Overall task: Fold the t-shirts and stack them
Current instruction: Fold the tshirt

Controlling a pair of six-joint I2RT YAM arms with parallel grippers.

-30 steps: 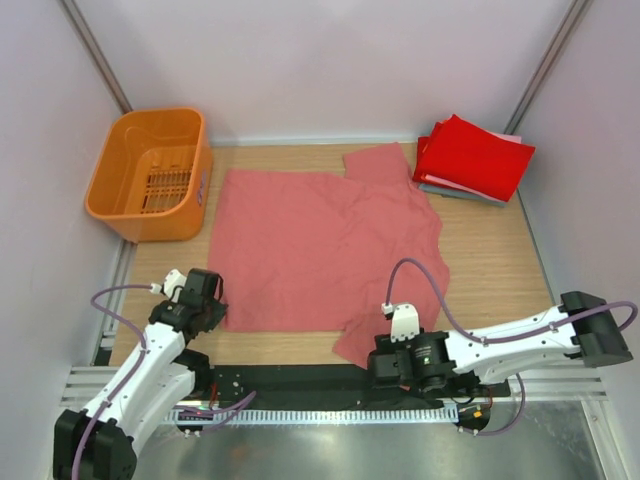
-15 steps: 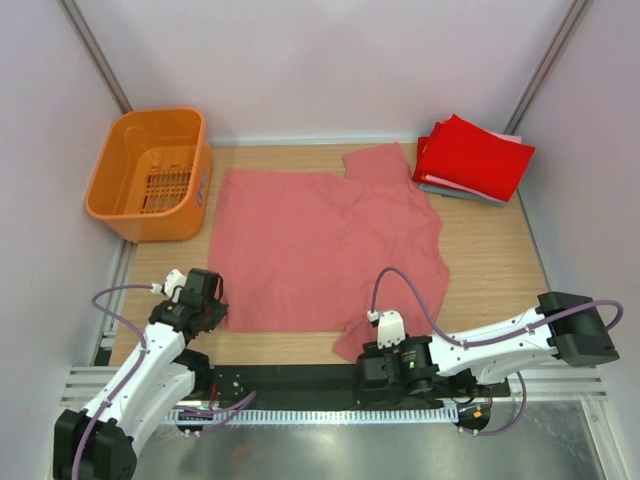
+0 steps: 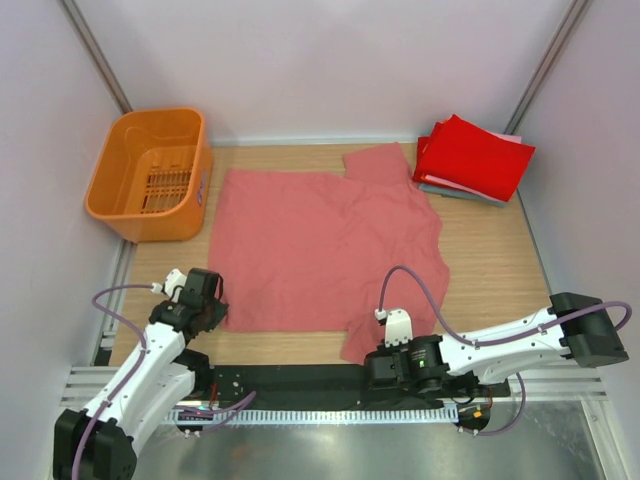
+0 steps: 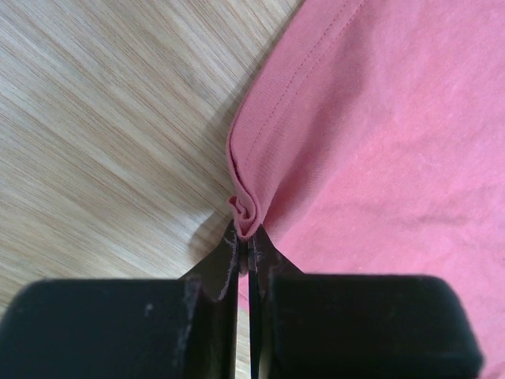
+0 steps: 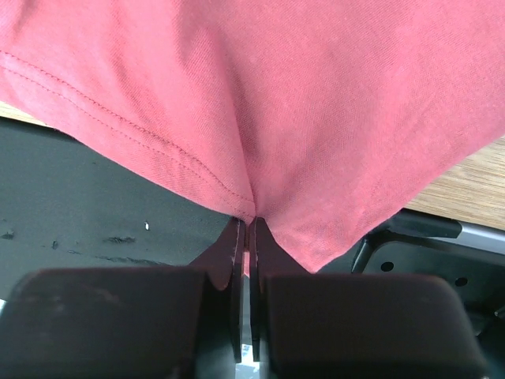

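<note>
A large salmon-pink t-shirt (image 3: 325, 245) lies spread flat on the wooden table. My left gripper (image 3: 210, 312) is shut on its near left hem corner; in the left wrist view a pinched fold of cloth (image 4: 246, 212) sits at the left gripper (image 4: 248, 237). My right gripper (image 3: 372, 352) is shut on the near sleeve's edge, and in the right wrist view the pink hem (image 5: 251, 207) bunches into the right gripper (image 5: 249, 227). At the back right a bright red folded shirt (image 3: 475, 155) tops a stack with thin grey and pale shirts (image 3: 450, 190) beneath.
An orange slotted basket (image 3: 150, 175) stands at the back left. The black base rail (image 3: 300, 380) runs along the near edge, just under the held sleeve. Metal frame posts rise at both back corners.
My right gripper closed on the sleeve's near edge after sliding left and then slightly back right. The left arm has stayed put, holding the hem corner.
</note>
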